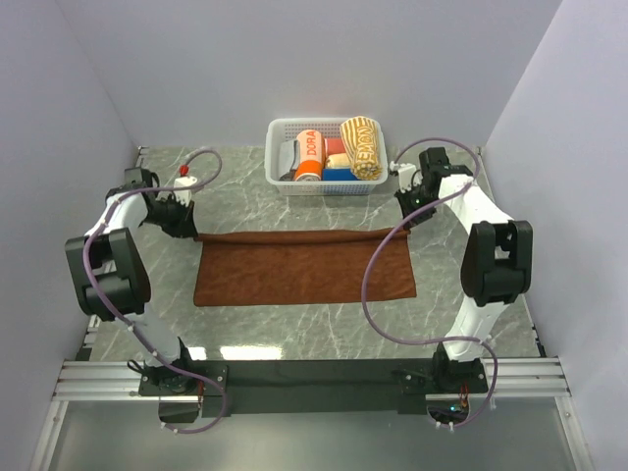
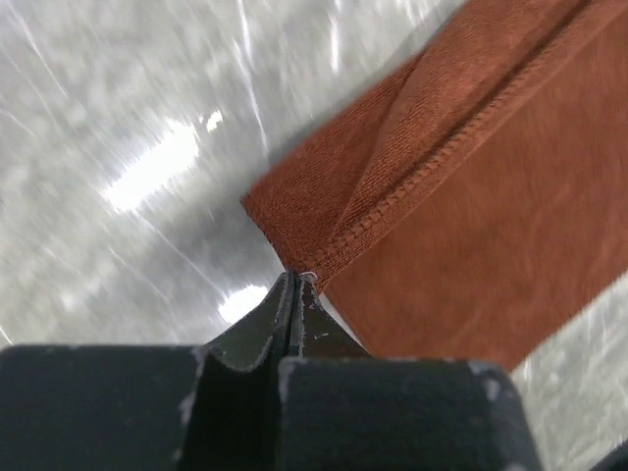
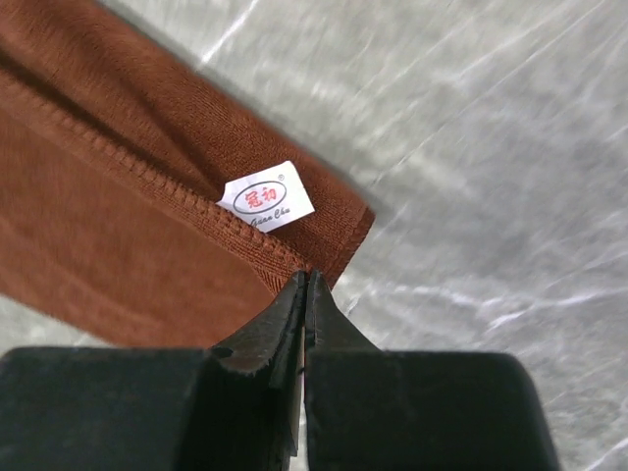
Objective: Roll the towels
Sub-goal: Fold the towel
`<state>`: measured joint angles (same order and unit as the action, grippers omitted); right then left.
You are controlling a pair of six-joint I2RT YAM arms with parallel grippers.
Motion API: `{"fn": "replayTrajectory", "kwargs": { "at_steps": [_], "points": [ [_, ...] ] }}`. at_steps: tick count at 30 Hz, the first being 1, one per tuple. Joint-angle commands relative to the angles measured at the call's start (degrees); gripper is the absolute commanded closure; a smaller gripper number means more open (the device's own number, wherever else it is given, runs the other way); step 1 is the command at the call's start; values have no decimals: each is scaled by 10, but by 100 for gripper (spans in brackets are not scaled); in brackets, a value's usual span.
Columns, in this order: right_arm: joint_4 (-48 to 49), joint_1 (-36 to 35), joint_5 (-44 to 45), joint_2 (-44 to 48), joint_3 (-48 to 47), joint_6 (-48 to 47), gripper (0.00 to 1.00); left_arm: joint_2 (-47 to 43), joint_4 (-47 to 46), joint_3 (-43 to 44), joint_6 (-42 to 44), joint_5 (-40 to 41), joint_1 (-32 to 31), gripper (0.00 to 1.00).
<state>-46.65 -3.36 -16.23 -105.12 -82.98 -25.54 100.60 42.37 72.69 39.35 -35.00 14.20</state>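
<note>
Grey marble table (image 1: pixel 245 191): rust-brown cloth towel (image 1: pixel 304 267) lies flat at centre, far edge folded over. Both arms reach forward, wrists low — left gripper (image 2: pixel 292 287) and right gripper (image 3: pixel 306 283) closed, tips touching its far corners.

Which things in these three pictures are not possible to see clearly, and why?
- Top view: the lettering on the cream towel in the basket is too small to read.
- Left wrist view: whether the shut left hand pinches the corner of the brown towel; the hand itself hides the contact.
- Right wrist view: the same for the right hand; the small print on the label is blurred.
</note>
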Motion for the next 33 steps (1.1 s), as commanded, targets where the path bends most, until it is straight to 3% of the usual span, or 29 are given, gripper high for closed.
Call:
{"fn": "replayTrajectory", "kwargs": {
  "at_steps": [1, 12, 19, 25, 29, 33],
  "points": [
    [1, 3, -12, 47, 32, -28, 100, -56, 19, -32, 66, -31, 21, 99],
    [31, 4, 10, 69, 131, -57, 100, -97, 31, -131, 125, -15, 29, 99],
    [15, 2, 3, 59, 118, -48, 100, -96, 45, -140, 120, -13, 29, 99],
    [-21, 3, -9, 105, 113, -64, 100, -126, 106, -114, 158, -24, 50, 99],
    [-22, 3, 8, 137, 157, -85, 100, -146, 147, -123, 195, -11, 60, 99],
    [5, 2, 16, 128, 201, -74, 100, -165, 114, -184, 195, 12, 60, 99]
  ]
}}
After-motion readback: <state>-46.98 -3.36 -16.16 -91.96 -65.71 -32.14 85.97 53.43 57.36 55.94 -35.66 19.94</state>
